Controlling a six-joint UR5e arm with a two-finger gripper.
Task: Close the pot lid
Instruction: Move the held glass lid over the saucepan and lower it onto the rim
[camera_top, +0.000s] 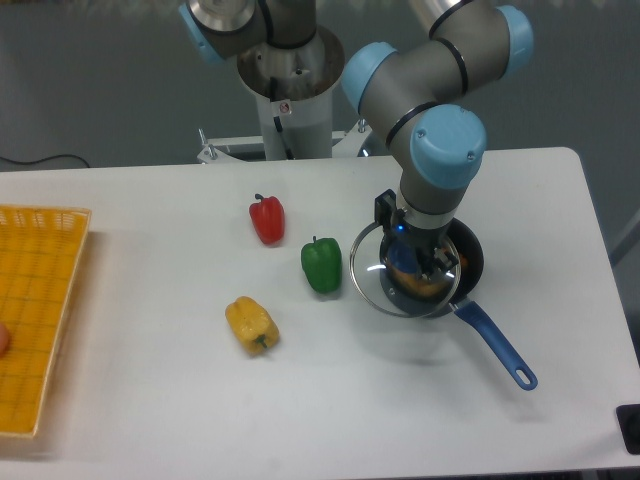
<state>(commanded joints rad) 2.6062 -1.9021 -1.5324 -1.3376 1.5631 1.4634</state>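
Note:
The pot (470, 262) is a small dark saucepan at the right of the table, its blue handle (497, 346) pointing toward the front right, with something orange inside. The pot lid (372, 280), clear glass with a thin metal rim, hangs just above the pot and overlaps its left part, reaching past the pot's left edge. My gripper (412, 268) comes down from above and is shut on the lid's blue knob, which its fingers mostly hide.
A green pepper (321, 265) stands just left of the lid. A red pepper (267, 219) lies farther back left, and a yellow pepper (250, 324) nearer the front. A yellow basket (35, 310) sits at the table's left edge. The robot base (290, 100) rises behind.

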